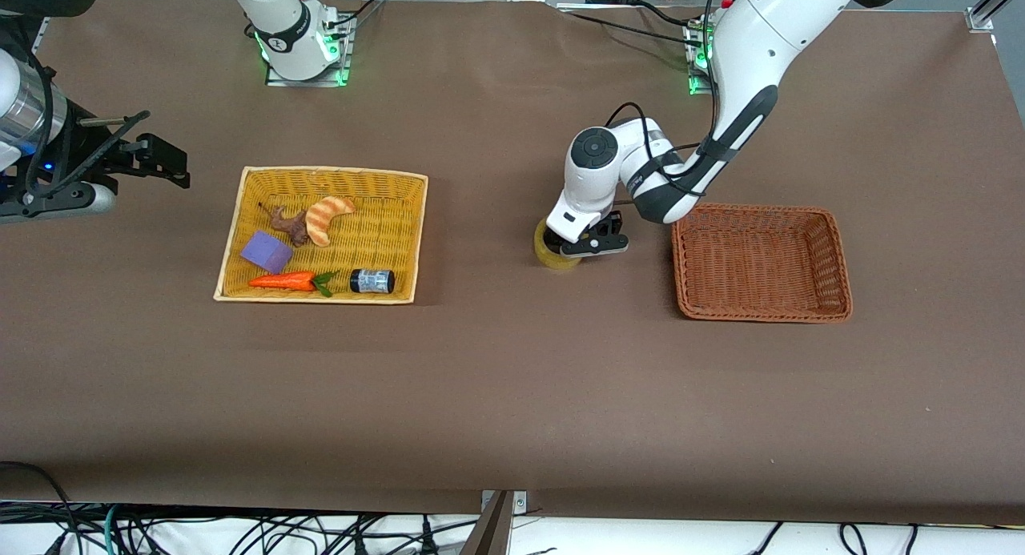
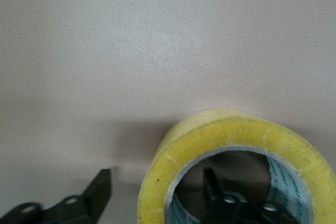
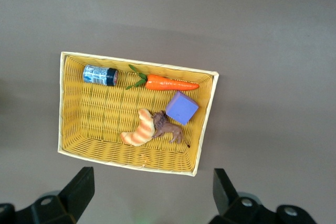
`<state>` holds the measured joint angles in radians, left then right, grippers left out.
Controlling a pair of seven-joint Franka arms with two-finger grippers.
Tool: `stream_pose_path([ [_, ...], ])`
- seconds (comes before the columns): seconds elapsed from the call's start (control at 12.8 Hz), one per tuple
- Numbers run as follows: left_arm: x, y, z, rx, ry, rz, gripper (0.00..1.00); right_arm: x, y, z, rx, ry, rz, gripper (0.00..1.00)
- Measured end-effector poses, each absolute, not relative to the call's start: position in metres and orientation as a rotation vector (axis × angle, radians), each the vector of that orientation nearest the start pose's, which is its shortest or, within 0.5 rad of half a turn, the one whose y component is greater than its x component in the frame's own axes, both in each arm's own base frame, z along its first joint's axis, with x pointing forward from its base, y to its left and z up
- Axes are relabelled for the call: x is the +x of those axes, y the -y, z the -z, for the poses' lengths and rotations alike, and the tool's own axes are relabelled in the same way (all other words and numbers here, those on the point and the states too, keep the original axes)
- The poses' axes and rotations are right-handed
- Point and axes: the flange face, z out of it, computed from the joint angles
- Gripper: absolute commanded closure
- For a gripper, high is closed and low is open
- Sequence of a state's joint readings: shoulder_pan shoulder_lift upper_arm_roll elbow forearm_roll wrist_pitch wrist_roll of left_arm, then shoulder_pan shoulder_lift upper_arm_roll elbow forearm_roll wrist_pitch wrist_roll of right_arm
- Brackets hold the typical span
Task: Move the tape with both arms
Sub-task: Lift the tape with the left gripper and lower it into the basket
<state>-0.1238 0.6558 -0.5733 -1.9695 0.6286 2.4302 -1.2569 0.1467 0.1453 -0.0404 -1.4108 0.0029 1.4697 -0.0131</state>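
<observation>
The tape (image 1: 549, 255), a yellowish ring with a grey core, lies flat on the brown table between the two baskets. My left gripper (image 1: 578, 247) is down on it and open. In the left wrist view one finger (image 2: 98, 190) is outside the tape (image 2: 236, 129) and the other finger (image 2: 212, 184) is inside its hole, so the left gripper (image 2: 157, 192) straddles the ring's wall without touching it. My right gripper (image 1: 164, 161) hangs open and empty in the air past the yellow basket (image 1: 320, 171), toward the right arm's end; in the right wrist view the right gripper (image 3: 152, 187) holds nothing.
The yellow basket (image 3: 207, 121) holds a carrot (image 1: 282, 281), a small dark bottle (image 1: 372, 281), a purple block (image 1: 267, 252), a croissant (image 1: 328, 217) and a brown figure. An empty brown wicker basket (image 1: 761, 308) stands beside the tape, toward the left arm's end.
</observation>
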Motion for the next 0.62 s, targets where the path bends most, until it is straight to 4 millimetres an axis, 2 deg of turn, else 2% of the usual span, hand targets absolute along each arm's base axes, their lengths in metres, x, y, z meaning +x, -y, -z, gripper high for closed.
stream_pose_path([
  [0.23,0.477,0.377,-0.180,-3.087,0.299,0.055,1.00,0.585,-0.064,-0.608,-3.141,0.182,-0.131,0.00],
  [0.39,0.493,0.370,-0.195,-3.109,0.360,0.004,1.00,0.585,-0.064,-0.608,-3.144,0.180,-0.130,0.00],
  [0.47,0.504,0.363,-0.210,-3.112,0.344,-0.070,1.00,0.586,-0.063,-0.608,-3.147,0.178,-0.129,0.00],
  [0.62,0.531,0.340,-0.261,-3.092,0.214,-0.214,1.00,0.586,-0.063,-0.608,-3.148,0.177,-0.129,0.00],
])
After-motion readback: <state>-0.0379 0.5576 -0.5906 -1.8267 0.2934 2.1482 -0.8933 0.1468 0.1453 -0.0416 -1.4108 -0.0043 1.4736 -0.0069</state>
